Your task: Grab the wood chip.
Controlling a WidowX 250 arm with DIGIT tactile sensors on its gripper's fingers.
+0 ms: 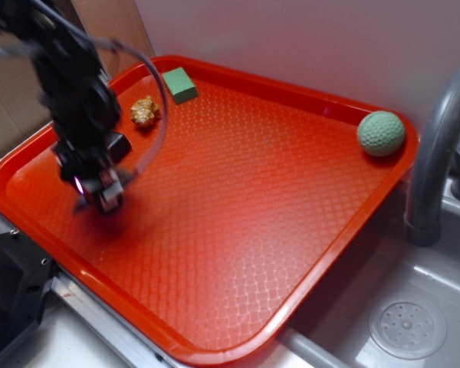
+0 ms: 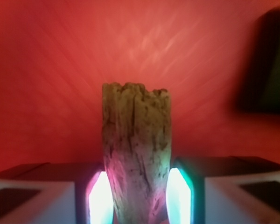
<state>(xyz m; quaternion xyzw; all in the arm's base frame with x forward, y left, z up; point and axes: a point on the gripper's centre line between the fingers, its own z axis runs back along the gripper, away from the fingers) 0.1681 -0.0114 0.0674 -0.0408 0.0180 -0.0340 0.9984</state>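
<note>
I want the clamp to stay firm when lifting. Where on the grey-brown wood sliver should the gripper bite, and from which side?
On the long flat faces of the rough-grained grey-brown wood chip, from above the red textured tray. In the wrist view the gripper has one finger on each side of its narrow width, the ragged end sticking out beyond them.

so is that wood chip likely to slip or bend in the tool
Probably stiff: the wood chip stands straight between the tool pads. Its rough, cracked grain should resist slipping. It looks dry and weathered, so likely light, and the splintered end might crumble.
</note>
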